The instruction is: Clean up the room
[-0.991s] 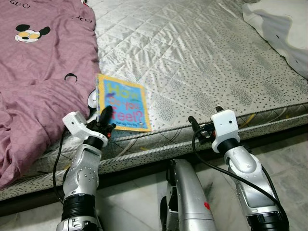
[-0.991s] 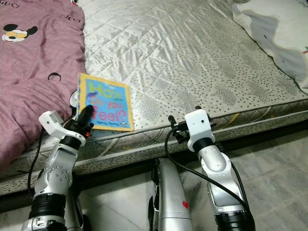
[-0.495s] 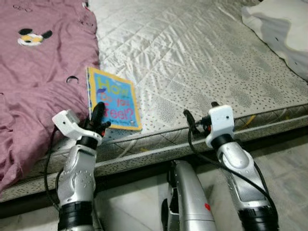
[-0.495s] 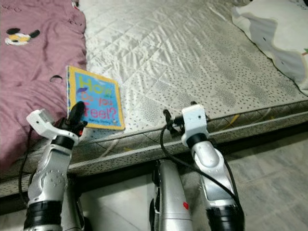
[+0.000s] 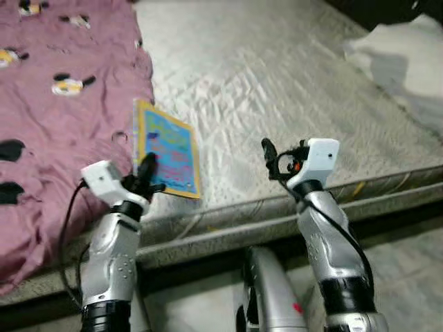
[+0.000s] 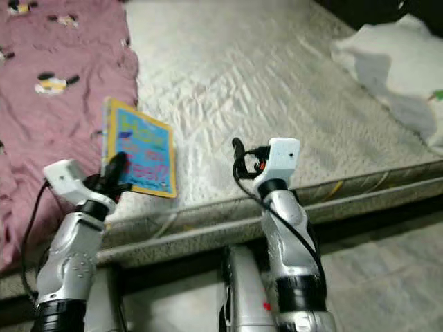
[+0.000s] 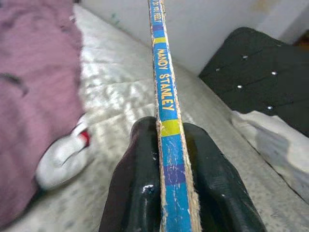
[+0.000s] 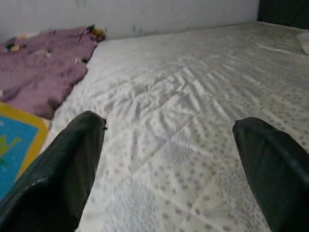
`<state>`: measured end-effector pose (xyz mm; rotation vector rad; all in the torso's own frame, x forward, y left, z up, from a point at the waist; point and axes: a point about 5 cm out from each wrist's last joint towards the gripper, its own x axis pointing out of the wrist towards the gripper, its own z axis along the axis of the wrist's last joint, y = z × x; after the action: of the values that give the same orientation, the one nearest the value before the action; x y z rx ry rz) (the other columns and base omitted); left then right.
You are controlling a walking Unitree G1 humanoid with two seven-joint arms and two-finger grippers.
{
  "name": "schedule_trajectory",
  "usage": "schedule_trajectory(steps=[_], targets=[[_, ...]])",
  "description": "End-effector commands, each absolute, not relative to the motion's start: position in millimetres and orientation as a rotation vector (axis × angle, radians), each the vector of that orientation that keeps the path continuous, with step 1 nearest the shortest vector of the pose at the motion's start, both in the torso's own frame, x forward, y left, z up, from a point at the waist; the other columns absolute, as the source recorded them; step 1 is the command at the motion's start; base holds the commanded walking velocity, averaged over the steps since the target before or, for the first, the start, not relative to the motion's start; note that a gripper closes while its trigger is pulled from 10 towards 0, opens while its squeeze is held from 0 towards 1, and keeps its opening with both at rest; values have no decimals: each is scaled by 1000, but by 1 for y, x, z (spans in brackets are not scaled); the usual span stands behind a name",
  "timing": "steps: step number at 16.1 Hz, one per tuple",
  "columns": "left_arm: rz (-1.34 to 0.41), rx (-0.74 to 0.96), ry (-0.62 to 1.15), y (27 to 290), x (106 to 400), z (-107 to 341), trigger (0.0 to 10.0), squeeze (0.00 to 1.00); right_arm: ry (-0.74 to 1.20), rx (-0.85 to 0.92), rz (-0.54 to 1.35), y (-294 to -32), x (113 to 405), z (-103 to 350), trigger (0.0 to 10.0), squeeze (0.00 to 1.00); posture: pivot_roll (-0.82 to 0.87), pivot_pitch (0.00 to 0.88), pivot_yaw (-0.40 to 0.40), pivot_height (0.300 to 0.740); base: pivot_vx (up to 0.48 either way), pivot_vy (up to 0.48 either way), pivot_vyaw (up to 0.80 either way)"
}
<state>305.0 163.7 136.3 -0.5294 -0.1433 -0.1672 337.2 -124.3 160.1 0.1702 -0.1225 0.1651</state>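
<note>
A pink blanket (image 5: 55,131) with cartoon prints covers the left part of the quilted mattress (image 5: 277,104). Just beside the blanket, near the mattress's front edge, the left gripper (image 7: 173,159) pinches the blue and yellow book (image 5: 168,149) by its spine. Further right, the right gripper (image 8: 169,164) hangs over the mattress edge, fingers spread wide and holding nothing. A white pillow (image 5: 405,62) lies at the mattress's far right.
</note>
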Motion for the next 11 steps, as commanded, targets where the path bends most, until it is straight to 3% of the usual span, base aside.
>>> schedule_trajectory(steps=[1,5,6,7,11], targets=[[-182,-493,-203,160,310,152,0,0,-141,182,160,-124,341,165,10000,0,4,0,-46,537,0,0,-413],[-178,-388,-219,157,314,154,0,0,-190,191,125,-127,353,177,10000,0,10,0,-27,575,0,0,-408],[-170,-356,-214,157,315,153,2784,0,-197,190,118,-127,354,178,10000,0,10,0,-23,584,0,0,-406],[-165,-315,-208,156,316,153,10000,0,-208,187,109,-128,354,178,10000,0,12,0,-17,596,0,0,-406],[-97,-219,-173,160,318,148,10000,0,-230,176,100,-129,351,177,10000,0,2,0,-2,639,0,0,-303]])
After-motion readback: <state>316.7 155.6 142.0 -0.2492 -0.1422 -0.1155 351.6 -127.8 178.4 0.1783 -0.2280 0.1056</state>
